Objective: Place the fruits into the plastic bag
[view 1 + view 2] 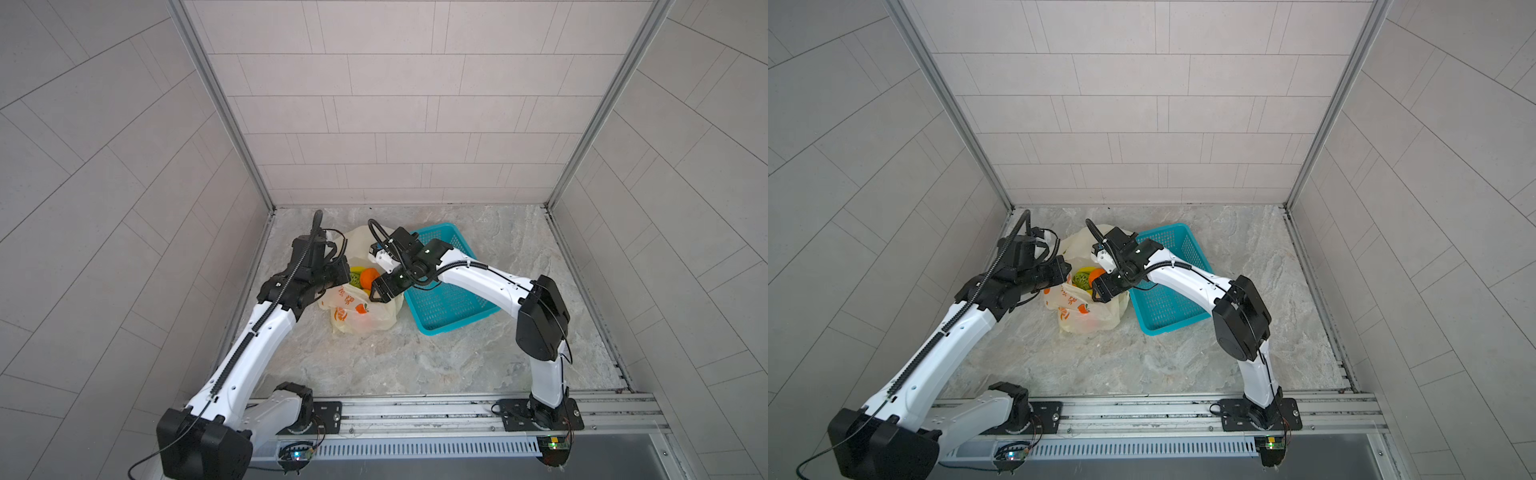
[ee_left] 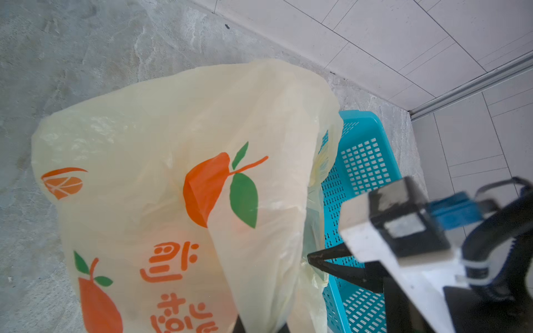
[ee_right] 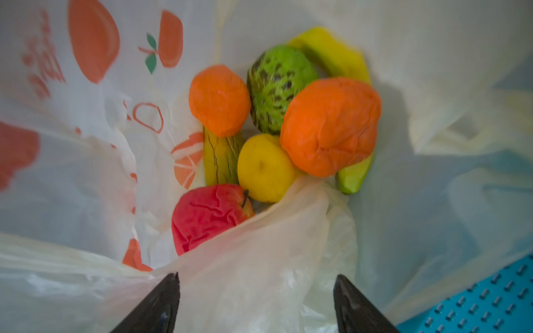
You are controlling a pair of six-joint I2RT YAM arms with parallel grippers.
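The plastic bag (image 1: 361, 316) sits slumped on the marble tabletop (image 1: 415, 361), touching the teal basket (image 1: 457, 323) at its side, its mouth gaping upward; the left gripper (image 2: 261, 328) is pinched closed on a fold of the bag's film at the rim; the right gripper (image 3: 256, 291) hangs over the mouth, jaws spread wide, nothing between them (a flap of film lies just beyond the tips); the fruits (image 1: 368, 277) lie inside the bag: a large orange one (image 3: 330, 127) touching a green spiky one (image 3: 278, 83) and a round yellow one (image 3: 264, 167); a smaller orange one (image 3: 219, 99); a banana (image 3: 331, 52) curving behind; a ridged yellow-green piece (image 3: 220, 161); a red one (image 3: 207, 214) partly under the flap
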